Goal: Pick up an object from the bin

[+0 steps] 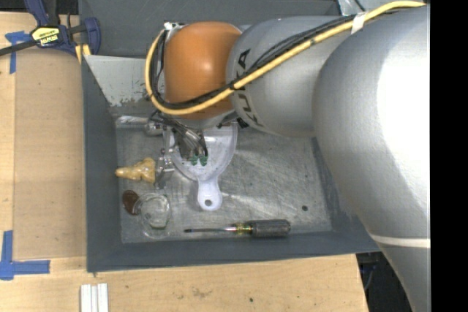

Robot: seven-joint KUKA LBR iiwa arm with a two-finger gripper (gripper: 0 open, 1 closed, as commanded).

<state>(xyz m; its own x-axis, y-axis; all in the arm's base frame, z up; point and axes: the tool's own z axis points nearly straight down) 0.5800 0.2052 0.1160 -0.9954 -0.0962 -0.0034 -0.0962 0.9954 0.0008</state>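
Nearest, a black-handled screwdriver [245,229] lies along the front of the grey bin [102,215]. Behind it sit a clear cup [155,210], a brown disc [131,201] and a tan figurine [139,172] at the bin's left. The gripper [178,153] hangs just right of it, over the left edge of a white scoop [208,193]. Whether it is open cannot be told. The arm [292,84] reads KUKA.

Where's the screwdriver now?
Low in the camera view, the screwdriver lies along the bin's front wall, right of the clear cup, below the white plastic handle.

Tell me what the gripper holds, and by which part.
Cannot be told: the gripper is down over the white paddle, beside the tan figurine; no hold is visible.
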